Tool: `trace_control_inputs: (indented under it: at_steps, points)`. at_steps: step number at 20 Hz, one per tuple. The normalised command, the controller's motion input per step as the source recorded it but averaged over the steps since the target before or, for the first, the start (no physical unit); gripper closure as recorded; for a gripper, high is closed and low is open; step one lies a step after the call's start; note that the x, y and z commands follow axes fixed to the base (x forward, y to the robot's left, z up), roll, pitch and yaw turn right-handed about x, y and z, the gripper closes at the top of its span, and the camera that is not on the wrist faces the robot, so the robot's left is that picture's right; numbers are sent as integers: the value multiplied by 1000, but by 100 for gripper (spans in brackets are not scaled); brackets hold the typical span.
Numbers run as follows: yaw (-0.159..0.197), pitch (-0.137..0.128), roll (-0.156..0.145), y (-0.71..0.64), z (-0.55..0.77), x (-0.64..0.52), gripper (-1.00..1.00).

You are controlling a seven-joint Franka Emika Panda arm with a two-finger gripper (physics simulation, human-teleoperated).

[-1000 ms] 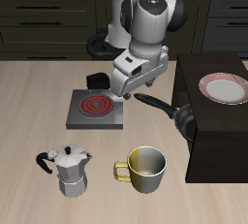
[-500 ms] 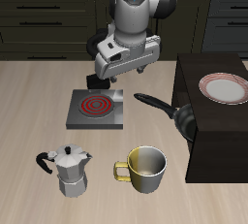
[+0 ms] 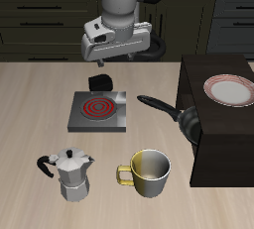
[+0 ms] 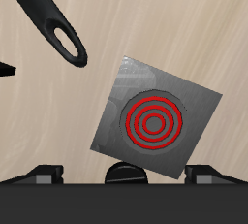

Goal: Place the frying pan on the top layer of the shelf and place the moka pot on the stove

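Hovering above the stove (image 3: 97, 111), gripper (image 3: 107, 58) empty; the fingers are spread. Frying pan (image 3: 189, 121) already up on the shelf (image 3: 223, 124), handle jutting over the edge. Moka pot (image 3: 71, 174) next: best approached from straight above, closing on the body, kept clear of the mug (image 3: 149, 172) just beside it. Mug and plate (image 3: 231, 90) both look empty.

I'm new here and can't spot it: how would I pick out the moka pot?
Start at the grey stove with its red spiral ring. Nearer the table's front edge stands the moka pot: silver, faceted, with a black handle and knob, unlike the round yellow-grey mug beside it.
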Motion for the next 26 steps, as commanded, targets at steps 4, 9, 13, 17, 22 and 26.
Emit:
trace_control_inputs:
  at_steps: [4,9,13,17,22,26]
  points:
    - [-89,-49,-138,-264,-70,-98,-100]
    - [-16,-89,6,-21,-224,-261,-100]
    - [10,-101,8,-56,-530,-137,-100]
    - [-146,-13,82,-100,-247,-93,-100]
    - [-260,18,29,-499,56,24,-100]
    - [-171,-9,14,-342,101,-46,-100]
